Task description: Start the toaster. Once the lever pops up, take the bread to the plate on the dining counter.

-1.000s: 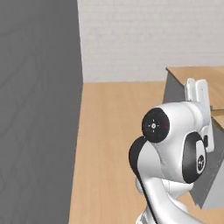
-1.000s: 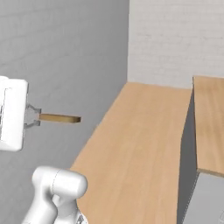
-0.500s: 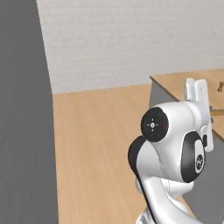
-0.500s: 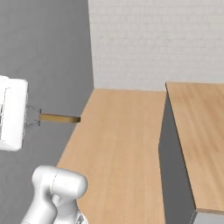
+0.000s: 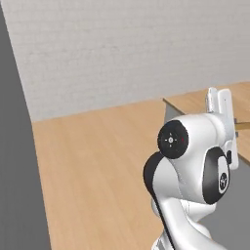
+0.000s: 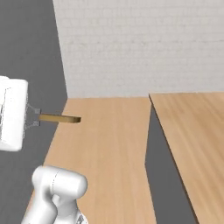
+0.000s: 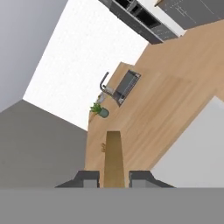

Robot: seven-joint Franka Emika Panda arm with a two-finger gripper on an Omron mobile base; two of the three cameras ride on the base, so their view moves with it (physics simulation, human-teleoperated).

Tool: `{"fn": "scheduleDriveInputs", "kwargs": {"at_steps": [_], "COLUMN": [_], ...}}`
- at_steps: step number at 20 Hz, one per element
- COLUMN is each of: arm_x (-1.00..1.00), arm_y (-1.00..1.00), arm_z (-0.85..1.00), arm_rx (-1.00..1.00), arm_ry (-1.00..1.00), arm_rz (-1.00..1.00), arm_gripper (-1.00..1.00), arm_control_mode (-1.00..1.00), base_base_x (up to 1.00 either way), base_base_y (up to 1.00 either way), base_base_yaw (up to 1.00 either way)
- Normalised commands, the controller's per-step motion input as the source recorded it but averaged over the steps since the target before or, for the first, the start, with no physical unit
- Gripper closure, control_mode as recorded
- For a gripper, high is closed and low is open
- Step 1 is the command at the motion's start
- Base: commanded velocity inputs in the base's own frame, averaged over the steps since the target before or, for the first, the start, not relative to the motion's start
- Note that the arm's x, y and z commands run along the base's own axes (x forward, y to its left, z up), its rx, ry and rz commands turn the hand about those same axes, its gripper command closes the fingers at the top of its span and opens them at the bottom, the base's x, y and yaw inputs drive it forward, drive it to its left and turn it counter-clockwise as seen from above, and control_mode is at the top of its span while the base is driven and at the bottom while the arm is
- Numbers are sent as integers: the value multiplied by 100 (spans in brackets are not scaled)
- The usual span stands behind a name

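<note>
My gripper (image 6: 37,117) is shut on the bread (image 6: 59,118), a thin tan-brown slice held flat and edge-on, pointing away from the white hand. In the hand view the bread (image 7: 113,156) runs up from between the two dark fingertips (image 7: 88,177). Its tip (image 5: 242,126) pokes out past the hand in the left base view. Far ahead in the hand view lies the dining counter (image 7: 124,68), light wood with a built-in sink (image 7: 127,85) and a faucet (image 7: 105,82). The toaster is out of view. I cannot make out the plate.
A small potted plant (image 7: 101,110) stands near the sink. In the base views a light-wood counter top (image 6: 192,127) with a grey side (image 6: 154,151) lies to the right. The wood floor (image 6: 103,144) runs to a white brick wall (image 6: 140,43), and a dark grey wall (image 6: 26,48) stands left.
The whole picture has swung as the base turns: the grey wall slid left, and more brick wall and counter came into view. The bread stays in the shut gripper.
</note>
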Motion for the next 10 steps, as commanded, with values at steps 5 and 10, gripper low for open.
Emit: {"fn": "scheduleDriveInputs", "kwargs": {"at_steps": [5,10], "arm_x": [0,0], "arm_y": [0,0], "arm_z": [0,0], "arm_rx": [0,0], "arm_ry": [0,0], "arm_rz": [0,0], "arm_gripper": [100,100], "arm_control_mode": [100,100], "base_base_x": [100,100], "base_base_y": [51,60], "base_base_yaw": [-31,-30]}}
